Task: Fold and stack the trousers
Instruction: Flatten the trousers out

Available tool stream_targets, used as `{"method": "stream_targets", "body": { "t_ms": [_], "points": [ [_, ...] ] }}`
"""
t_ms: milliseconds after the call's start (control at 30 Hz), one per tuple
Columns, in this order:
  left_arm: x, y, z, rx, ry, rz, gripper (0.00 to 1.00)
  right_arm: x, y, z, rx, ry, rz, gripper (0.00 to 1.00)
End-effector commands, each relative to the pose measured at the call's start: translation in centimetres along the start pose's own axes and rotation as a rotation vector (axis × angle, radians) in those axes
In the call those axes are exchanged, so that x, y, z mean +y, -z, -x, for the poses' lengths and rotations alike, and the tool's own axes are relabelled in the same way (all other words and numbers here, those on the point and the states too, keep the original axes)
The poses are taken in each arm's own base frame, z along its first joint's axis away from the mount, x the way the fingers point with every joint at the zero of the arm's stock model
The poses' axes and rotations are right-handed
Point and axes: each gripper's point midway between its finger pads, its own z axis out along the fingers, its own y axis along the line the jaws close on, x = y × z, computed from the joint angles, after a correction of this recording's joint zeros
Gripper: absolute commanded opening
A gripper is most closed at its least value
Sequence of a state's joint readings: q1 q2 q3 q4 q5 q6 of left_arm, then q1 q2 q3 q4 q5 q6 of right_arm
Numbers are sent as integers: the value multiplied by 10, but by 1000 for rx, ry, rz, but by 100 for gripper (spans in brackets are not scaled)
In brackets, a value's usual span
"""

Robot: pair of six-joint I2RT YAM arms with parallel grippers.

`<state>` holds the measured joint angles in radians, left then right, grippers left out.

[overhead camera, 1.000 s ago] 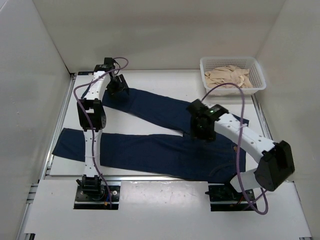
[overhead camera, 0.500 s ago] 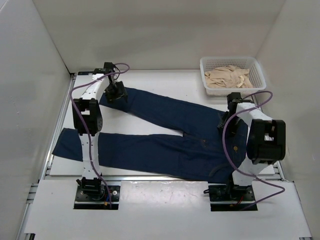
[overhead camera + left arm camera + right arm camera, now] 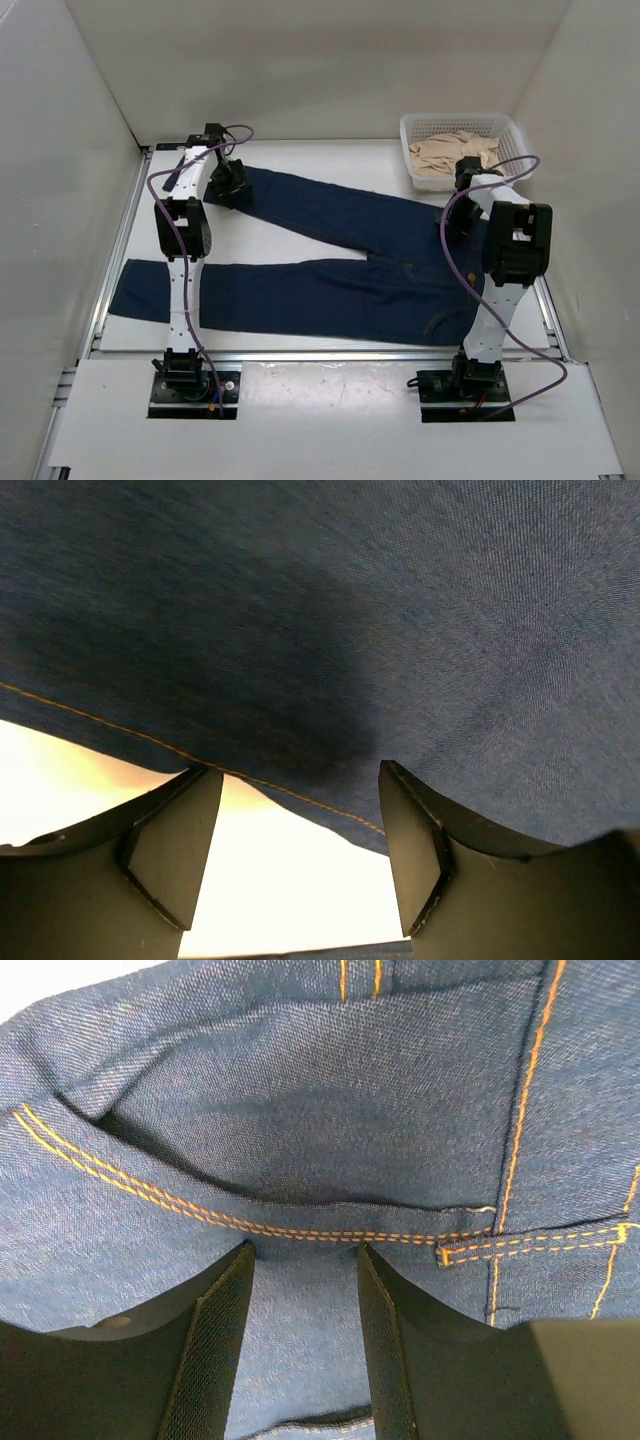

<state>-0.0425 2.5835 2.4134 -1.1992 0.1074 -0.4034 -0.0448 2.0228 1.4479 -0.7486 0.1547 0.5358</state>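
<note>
The trousers [image 3: 330, 290], dark blue denim jeans, lie opened flat on the white worktop [image 3: 285, 240]. One leg runs along the near edge out to the left edge, the waist sits at the right side, and the other leg slants away toward the far left corner, so the legs form a narrow V. No fold is in place and nothing is stacked, so I judge the task to be at its very start: the legs must be brought together, the length folded up and the bundle set down. At the waist, the right gripper [image 3: 458, 228] is down on the denim, its fingers [image 3: 215, 1340] standing apart just short of an orange-stitched pocket seam, with no cloth visibly nipped between them. Farther off, the left gripper [image 3: 230, 185] hangs at the hem of the far leg, fingers [image 3: 170, 830] spread wide and closed on nothing. At the far right corner a white basket [image 3: 415, 150] holds crumpled beige cloth [image 3: 455, 152]. Only the overhead view gives the whole layout and the basket. The left wrist view alone shows the stitched hem edge crossing just past the fingertips, with bare worktop under them; the right wrist view alone shows the pocket opening and its double stitching.
</note>
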Motion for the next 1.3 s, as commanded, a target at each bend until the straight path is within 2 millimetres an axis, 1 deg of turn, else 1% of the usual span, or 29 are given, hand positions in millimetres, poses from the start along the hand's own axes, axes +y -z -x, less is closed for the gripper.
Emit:
{"method": "stream_targets", "body": {
  "t_ms": [0, 100, 133, 167, 233, 267, 300, 333, 367, 400, 433, 467, 500, 533, 567, 600, 633, 667, 733, 767, 900, 967, 1000, 1067, 1100, 1133, 1167, 1233, 1267],
  "points": [
    [5, -7, 19, -18, 25, -58, 75, 9, -9, 43, -84, -13, -15, 51],
    [-7, -1, 24, -30, 30, -113, 75, 17, -2, 59, -104, -3, -4, 51],
    [-4, 10, 27, -44, 36, -116, 75, 19, 1, 63, -115, -5, 2, 51],
    [-6, 19, 29, -63, 33, -124, 75, 21, 19, 70, -154, -10, 25, 51],
    [6, 30, 23, -73, 38, -64, 79, 22, 32, 54, -155, 3, 33, 57],
    [3, 65, 28, -136, 31, -69, 81, 21, 57, 57, -208, -4, 65, 60],
    [5, 78, 26, -159, 31, -58, 82, 24, 67, 53, -232, -11, 84, 64],
    [6, 89, 21, -167, 30, -62, 82, 23, 73, 44, -235, -2, 90, 68],
    [10, 109, 4, -167, 30, -62, 80, 16, 86, 32, -247, -3, 109, 69],
    [13, 118, -3, -179, 30, -57, 75, 15, 91, 23, -250, 8, 115, 71],
    [15, 125, -13, -182, 38, -59, 73, 7, 86, 4, -222, 21, 100, 71],
    [25, 135, -39, -168, 58, -43, 71, 2, 101, -2, -251, 17, 119, 71],
    [31, 138, -52, -163, 69, -30, 68, -1, 103, -13, -249, 28, 122, 71],
    [36, 140, -63, -167, 87, -22, 63, -15, 104, -34, -231, 31, 111, 67],
    [48, 140, -94, -127, 91, -4, 60, -21, 103, -43, -224, 23, 108, 62],
    [55, 139, -105, -125, 110, 17, 57, -25, 102, -55, -210, 26, 118, 56],
    [62, 137, -118, -113, 126, 39, 53, -29, 109, -66, -211, 2, 139, 38],
    [79, 123, -145, -55, 160, 97, 48, -37, 98, -87, -162, -4, 137, 30],
    [89, 118, -167, -30, 185, 119, 42, -43, 101, -108, -133, -24, 159, 19],
    [97, 106, -189, 29, 209, 148, 41, -45, 96, -121, -107, -31, 163, 14],
    [99, 76, -211, 123, 258, 148, 38, -43, 107, -143, -90, -13, 206, 14],
    [96, 64, -208, 130, 257, 150, 38, -48, 113, -147, -104, 2, 192, 14],
    [94, 62, -195, 105, 244, 172, 38, -49, 114, -150, -104, 12, 185, 14],
    [98, 40, -186, 133, 235, 212, 38, -52, 119, -153, -108, 12, 188, 14],
    [93, 26, -167, 149, 206, 216, 38, -62, 111, -163, -96, 13, 161, 20],
    [93, 26, -166, 149, 206, 216, 33, -62, 111, -163, -96, 13, 161, 22],
    [87, 31, -147, 119, 204, 215, 33, -64, 110, -165, -95, 13, 160, 24],
    [80, 28, -137, 120, 173, 211, 33, -63, 115, -167, -100, -1, 179, 32],
    [73, 29, -118, 93, 151, 195, 33, -62, 117, -165, -107, -2, 185, 33]
  ]
}}
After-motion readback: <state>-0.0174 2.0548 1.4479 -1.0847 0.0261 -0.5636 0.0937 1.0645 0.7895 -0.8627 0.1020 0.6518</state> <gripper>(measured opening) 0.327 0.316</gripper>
